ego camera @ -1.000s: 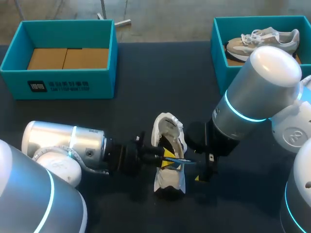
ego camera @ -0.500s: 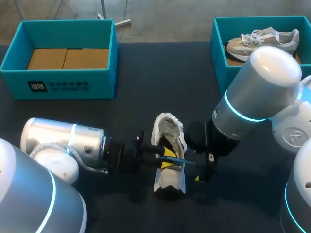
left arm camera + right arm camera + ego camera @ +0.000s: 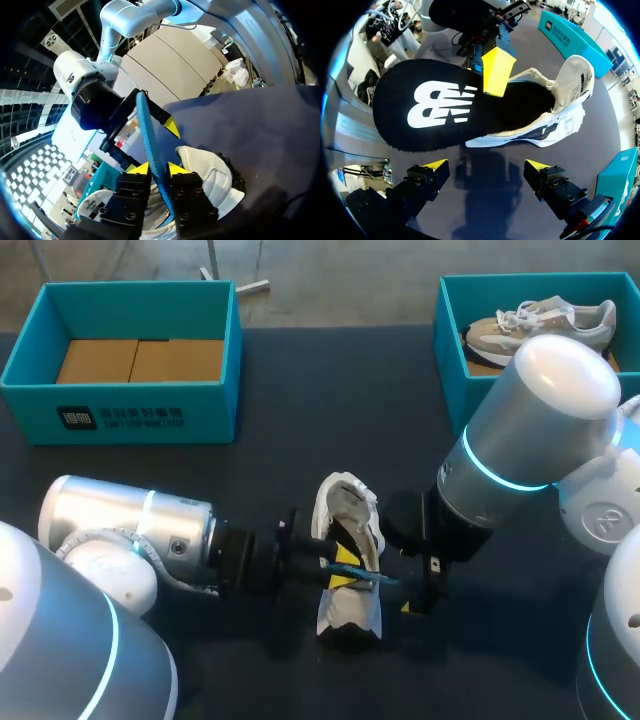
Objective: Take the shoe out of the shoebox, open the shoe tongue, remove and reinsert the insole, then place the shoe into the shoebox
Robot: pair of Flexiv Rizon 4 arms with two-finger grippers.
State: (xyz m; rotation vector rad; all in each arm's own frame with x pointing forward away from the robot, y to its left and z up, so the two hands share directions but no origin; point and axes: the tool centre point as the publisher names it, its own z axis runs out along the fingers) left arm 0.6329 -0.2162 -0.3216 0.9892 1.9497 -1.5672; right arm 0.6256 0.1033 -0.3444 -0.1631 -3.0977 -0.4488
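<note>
Though thin, fuzzy blk insole (image 3: pixel 400 100).

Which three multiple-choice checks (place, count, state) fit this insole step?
1. Where is the insole?
A. inside a shoebox
B. gripped by the left pincer, at the shoe
C. fully inside the shoe

2. How many teal shoeboxes show in the head view?
A. one
B. two
C. three

3. The right pincer is:
A. open, empty
B. shut on the shoe
C. shut on the insole

Answers:
1 B, the pincer clamps its edge.
2 B, one at each far corner.
3 A, its tips stand apart, nothing between.
</note>
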